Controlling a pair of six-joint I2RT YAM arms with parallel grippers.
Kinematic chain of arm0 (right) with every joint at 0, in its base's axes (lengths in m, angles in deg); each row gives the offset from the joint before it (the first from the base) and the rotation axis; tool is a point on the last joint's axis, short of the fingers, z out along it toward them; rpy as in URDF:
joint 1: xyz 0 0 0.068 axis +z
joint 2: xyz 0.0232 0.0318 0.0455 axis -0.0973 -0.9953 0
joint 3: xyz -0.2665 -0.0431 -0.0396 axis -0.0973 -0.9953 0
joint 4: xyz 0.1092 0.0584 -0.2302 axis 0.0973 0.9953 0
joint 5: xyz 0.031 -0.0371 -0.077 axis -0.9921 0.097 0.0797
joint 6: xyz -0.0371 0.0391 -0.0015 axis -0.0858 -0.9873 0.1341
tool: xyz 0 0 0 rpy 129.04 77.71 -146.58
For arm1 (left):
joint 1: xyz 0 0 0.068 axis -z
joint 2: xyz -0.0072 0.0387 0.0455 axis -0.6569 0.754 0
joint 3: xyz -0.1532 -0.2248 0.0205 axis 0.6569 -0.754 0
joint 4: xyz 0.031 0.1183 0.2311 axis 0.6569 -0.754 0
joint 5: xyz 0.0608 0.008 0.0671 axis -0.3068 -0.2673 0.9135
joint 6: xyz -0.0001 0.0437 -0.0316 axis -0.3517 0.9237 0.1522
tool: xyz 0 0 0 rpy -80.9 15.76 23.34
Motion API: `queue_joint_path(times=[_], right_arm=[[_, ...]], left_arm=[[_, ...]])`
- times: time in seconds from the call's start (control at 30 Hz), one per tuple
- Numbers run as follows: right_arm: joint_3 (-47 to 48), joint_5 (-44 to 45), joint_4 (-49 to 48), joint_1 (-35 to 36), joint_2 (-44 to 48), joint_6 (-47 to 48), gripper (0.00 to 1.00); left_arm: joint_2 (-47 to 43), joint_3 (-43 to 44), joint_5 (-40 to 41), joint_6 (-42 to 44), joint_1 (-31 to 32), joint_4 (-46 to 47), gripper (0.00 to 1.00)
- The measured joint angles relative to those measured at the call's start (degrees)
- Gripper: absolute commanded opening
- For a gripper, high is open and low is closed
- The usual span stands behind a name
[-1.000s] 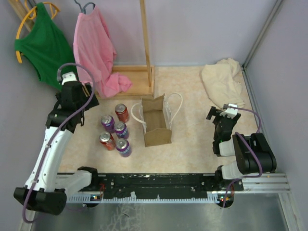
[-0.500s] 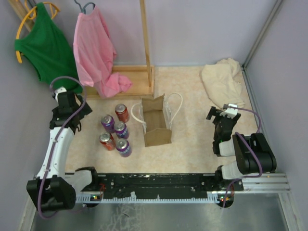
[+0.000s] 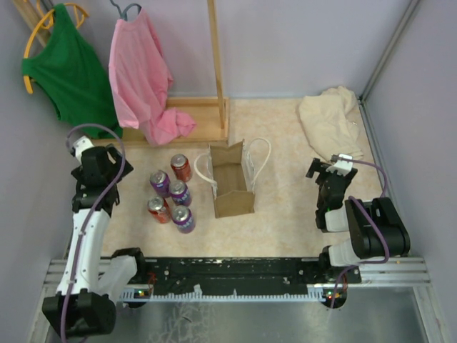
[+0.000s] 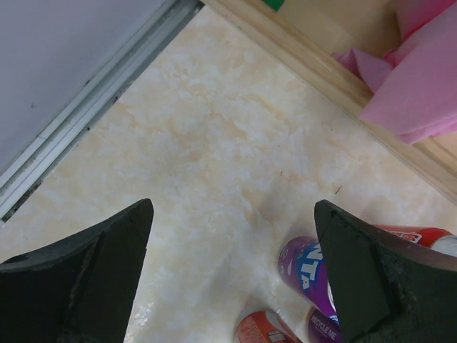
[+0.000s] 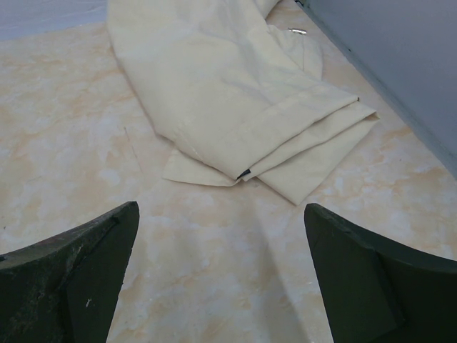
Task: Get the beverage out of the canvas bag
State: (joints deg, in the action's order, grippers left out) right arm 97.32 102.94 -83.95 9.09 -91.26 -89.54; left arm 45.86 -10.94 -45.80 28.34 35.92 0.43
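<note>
The brown canvas bag [image 3: 232, 184] stands open-topped in the middle of the table, its white handles splayed to each side; only its brown inside shows. Several beverage cans, red [image 3: 181, 167] and purple [image 3: 179, 193], stand in a cluster just left of it. My left gripper [image 3: 98, 170] hovers left of the cans, open and empty [image 4: 233, 207]; a purple can [image 4: 307, 271] and a red can [image 4: 260, 329] lie below its right finger. My right gripper [image 3: 330, 171] rests at the right, open and empty [image 5: 221, 207], well apart from the bag.
A folded cream cloth [image 3: 330, 125] lies at the back right, just ahead of the right gripper [image 5: 235, 93]. A wooden rack base [image 3: 196, 114] with a pink garment [image 3: 143, 75] and a green garment [image 3: 68, 71] stands at the back left. Walls close both sides.
My left arm has swung left and drawn back toward the left wall, away from the cans, its gripper staying open. The right arm, bag and cans have not moved.
</note>
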Motion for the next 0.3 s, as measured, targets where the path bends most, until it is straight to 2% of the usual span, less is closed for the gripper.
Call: queue_joint_path(times=[0.3], right_arm=[[0.0,0.0,0.0,0.0,0.0,0.0,0.99]], left_arm=[[-2.0,-0.2,-0.8,1.6,0.0,1.3,1.0]])
